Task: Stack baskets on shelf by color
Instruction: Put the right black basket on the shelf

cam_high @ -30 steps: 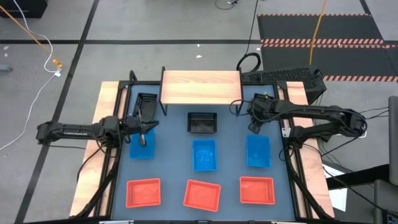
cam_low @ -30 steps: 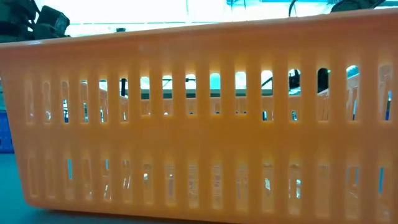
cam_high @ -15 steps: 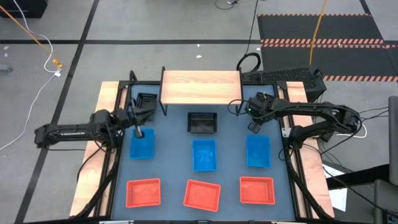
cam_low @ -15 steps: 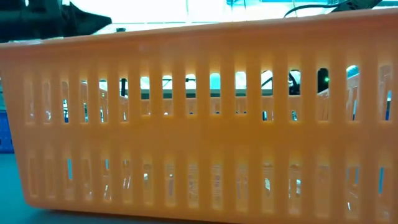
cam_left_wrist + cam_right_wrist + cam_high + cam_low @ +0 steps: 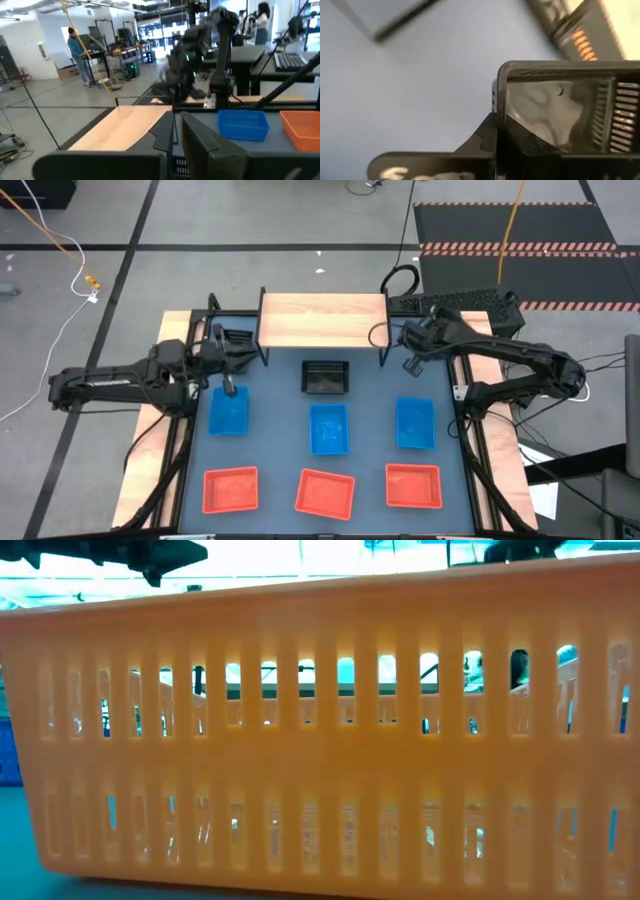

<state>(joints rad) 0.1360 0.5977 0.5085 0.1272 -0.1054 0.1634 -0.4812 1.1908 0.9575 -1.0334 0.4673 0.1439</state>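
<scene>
The shelf [image 5: 322, 319] stands at the table's far middle. One black basket [image 5: 325, 377] rests on the table in front of it. My left gripper [image 5: 222, 358] is shut, empty, above a second black basket [image 5: 238, 342] by the shelf's left end. My right gripper [image 5: 412, 348] is shut on a third black basket [image 5: 428, 332] by the shelf's right end. Three blue baskets [image 5: 329, 428] lie in a middle row and three red baskets [image 5: 325, 492] in a near row. My left gripper holds nothing, with its fingers closed together. It comes level from the table's left. The basket below it is on the table. My right gripper holds its black basket by a wall at the rim [image 5: 501, 100], with a finger [image 5: 482, 142] on the outside of that wall. The basket's perforated inside [image 5: 620, 117] faces the wrist camera. The basket is clear of the blue table top [image 5: 420, 90].
In the low view a red basket's slotted wall [image 5: 320, 730] fills the picture. A keyboard [image 5: 450, 302] lies beyond the table's far right corner. The table's wooden side rails [image 5: 165, 430] run along both arms. People stand in the room behind, in the left wrist view [image 5: 77, 50].
My left gripper has risen and gone toward the far edge, leaving the black basket on the table beside the shelf's left end. My right gripper has gone toward the far edge with its black basket, up by the shelf's right end.
</scene>
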